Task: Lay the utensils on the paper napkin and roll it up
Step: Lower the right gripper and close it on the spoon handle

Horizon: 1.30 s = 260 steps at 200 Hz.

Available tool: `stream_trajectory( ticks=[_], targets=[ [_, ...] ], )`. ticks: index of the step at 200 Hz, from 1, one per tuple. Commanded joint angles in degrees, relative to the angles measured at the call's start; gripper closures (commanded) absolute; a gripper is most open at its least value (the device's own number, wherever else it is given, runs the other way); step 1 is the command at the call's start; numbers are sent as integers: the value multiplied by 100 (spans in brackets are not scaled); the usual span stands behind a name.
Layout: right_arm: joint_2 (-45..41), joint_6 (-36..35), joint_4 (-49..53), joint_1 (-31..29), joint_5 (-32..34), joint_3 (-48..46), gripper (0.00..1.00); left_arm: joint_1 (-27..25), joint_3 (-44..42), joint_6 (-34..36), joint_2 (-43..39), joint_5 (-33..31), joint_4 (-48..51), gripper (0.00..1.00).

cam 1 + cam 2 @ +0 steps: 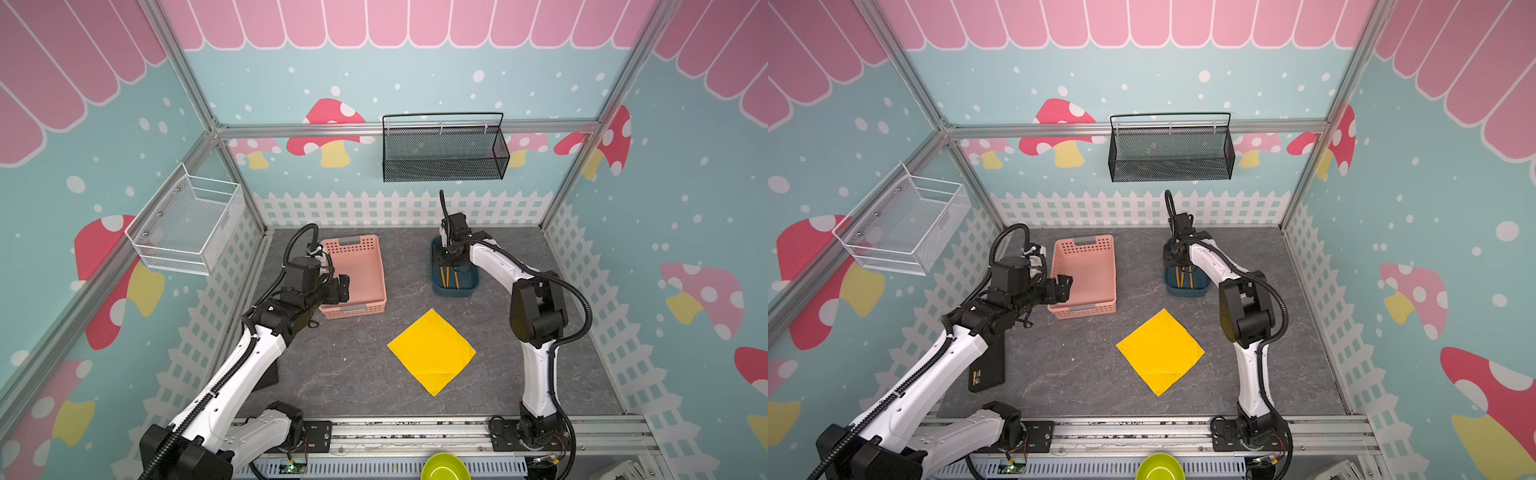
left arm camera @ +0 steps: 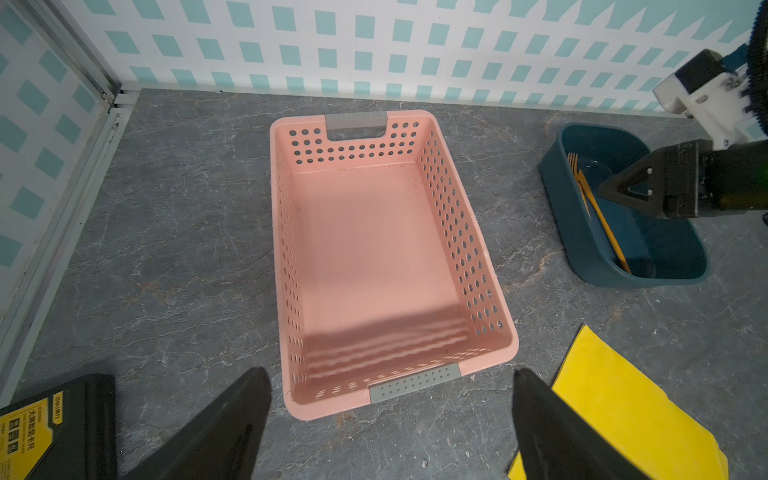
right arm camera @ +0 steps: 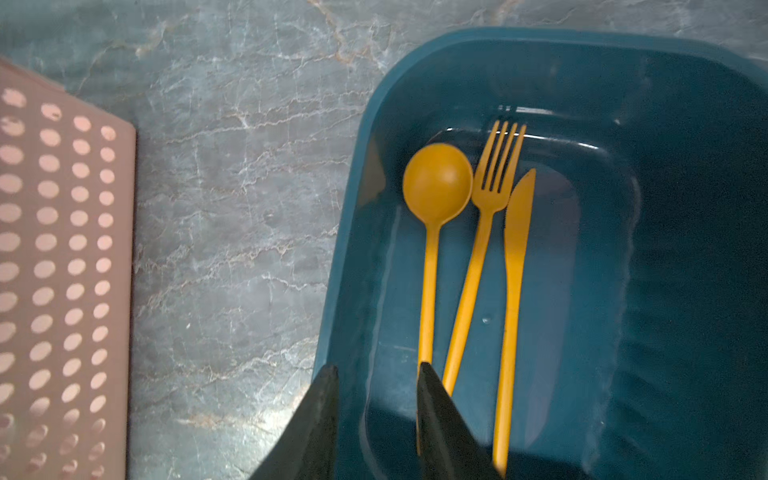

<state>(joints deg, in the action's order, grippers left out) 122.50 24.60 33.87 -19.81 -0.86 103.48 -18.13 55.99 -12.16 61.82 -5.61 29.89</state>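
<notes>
Two jaws stood wide apart on the left gripper [image 1: 343, 286], empty above the near end of the pink basket [image 1: 353, 243]. Right of it the paper napkin [image 1: 431, 351] lay flat, apart from the spoon [image 3: 436, 178], fork [image 3: 494, 183] and knife [image 3: 517, 232] in the blue tub [image 3: 685, 208]. There the right gripper [image 3: 376, 370] held its jaws narrowly parted by the spoon's handle; whether they gripped anything I could not tell.

Teal mushroom-print walls [image 1: 415, 83] are enclosing a grey marbled desk [image 1: 340, 365]; a black mesh basket [image 1: 444, 153] is hanging above its far edge, a white wire basket [image 1: 187, 224] above its left edge.
</notes>
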Motion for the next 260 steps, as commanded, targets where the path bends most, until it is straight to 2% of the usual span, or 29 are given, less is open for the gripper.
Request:
stream_trajectory(
  ticks=[1,57,260],
  targets=[
    [222,-87,264,70,139,270,69,2,-96,91,-39,-53,-6,7],
    [625,-34,356,187,95,574,77,2,-132,109,-54,-11,-27,7],
    [1505,-96,724,285,-160,1462,82,2,-158,159,-147,-71,-18,7]
  ],
)
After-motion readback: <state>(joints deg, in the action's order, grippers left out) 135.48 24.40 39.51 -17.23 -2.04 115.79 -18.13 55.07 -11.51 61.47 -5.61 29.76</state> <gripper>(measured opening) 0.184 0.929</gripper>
